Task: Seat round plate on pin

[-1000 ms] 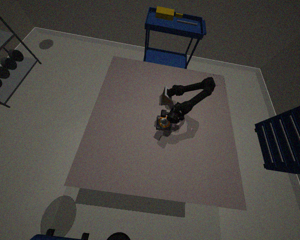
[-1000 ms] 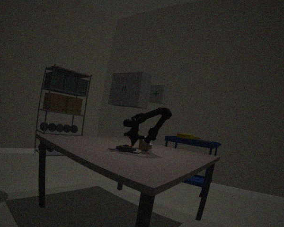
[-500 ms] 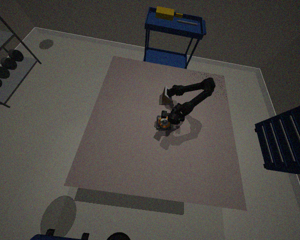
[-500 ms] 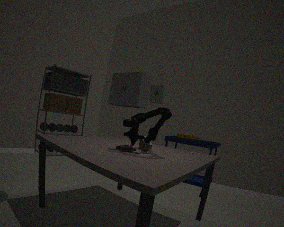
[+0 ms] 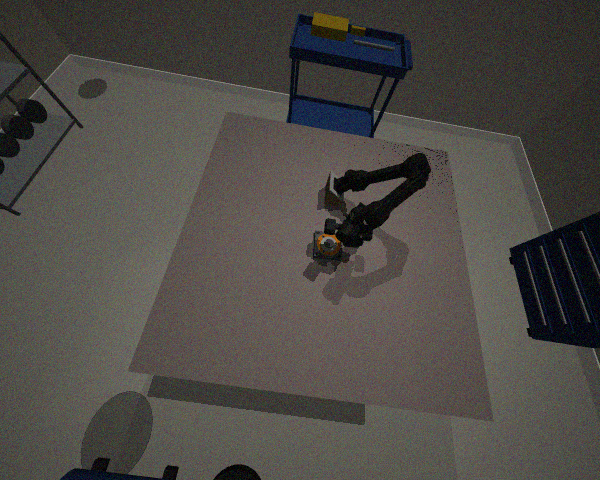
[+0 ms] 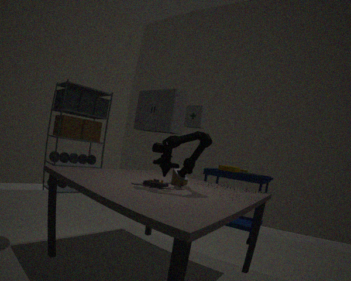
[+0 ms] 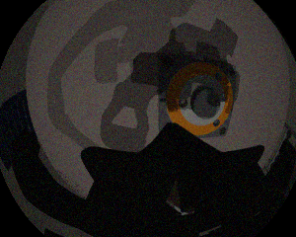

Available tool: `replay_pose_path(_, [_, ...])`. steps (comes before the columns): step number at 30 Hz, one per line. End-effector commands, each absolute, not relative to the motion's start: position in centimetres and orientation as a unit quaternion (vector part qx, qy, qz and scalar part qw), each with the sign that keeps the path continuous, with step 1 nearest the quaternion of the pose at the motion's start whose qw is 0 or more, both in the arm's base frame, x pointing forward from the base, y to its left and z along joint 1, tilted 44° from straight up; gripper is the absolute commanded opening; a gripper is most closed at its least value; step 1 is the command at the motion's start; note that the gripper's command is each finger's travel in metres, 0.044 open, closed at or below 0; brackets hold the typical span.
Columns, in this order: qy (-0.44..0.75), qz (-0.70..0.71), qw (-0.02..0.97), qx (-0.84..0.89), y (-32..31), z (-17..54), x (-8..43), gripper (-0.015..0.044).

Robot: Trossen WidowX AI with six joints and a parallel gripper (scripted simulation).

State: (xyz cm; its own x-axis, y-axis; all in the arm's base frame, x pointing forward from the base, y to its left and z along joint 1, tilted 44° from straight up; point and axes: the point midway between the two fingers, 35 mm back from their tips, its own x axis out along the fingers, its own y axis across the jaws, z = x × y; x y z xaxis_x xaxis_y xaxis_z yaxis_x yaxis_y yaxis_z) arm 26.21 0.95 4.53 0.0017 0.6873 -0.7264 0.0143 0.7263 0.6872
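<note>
The round plate (image 5: 320, 249) (image 7: 178, 118), an orange ring with a grey and white inner part, sits around the grey post (image 5: 328, 243) (image 7: 206, 100). Under it is the dark square base (image 6: 154, 184) (image 7: 163, 113). Dark round spots show on the plate; which is the hole by the tab, I cannot tell. The tab and pin cannot be made out, nor whether the plate lies flat or tilted. My gripper (image 6: 164, 174) (image 7: 171, 127) is shut and empty. Its tips are above and beside the plate, apart from it in the exterior view.
A tan and white angled block (image 5: 333, 194) (image 6: 178, 181) stands on the table (image 5: 248, 310) (image 6: 199, 208) near the arm's foot. A dark block (image 5: 330, 224) is beside the base, partly in shadow. A blue cart (image 5: 341, 116) (image 6: 242, 176) stands beyond the table's edge.
</note>
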Motion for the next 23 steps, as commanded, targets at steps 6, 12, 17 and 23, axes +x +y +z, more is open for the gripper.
replay_pose_path(6, [0.657, 0.256, 0.657, 0.266, 0.65, 4.82, 26.25, 0.0000])
replay_pose_path(12, [0.657, 0.256, 0.657, 0.266, 0.65, 4.82, 26.25, 0.0000])
replay_pose_path(17, [0.657, 0.256, 0.657, 0.266, 0.65, 4.82, 26.25, 0.0000])
replay_pose_path(23, [0.657, 0.256, 0.657, 0.266, 0.65, 4.82, 26.25, 0.0000])
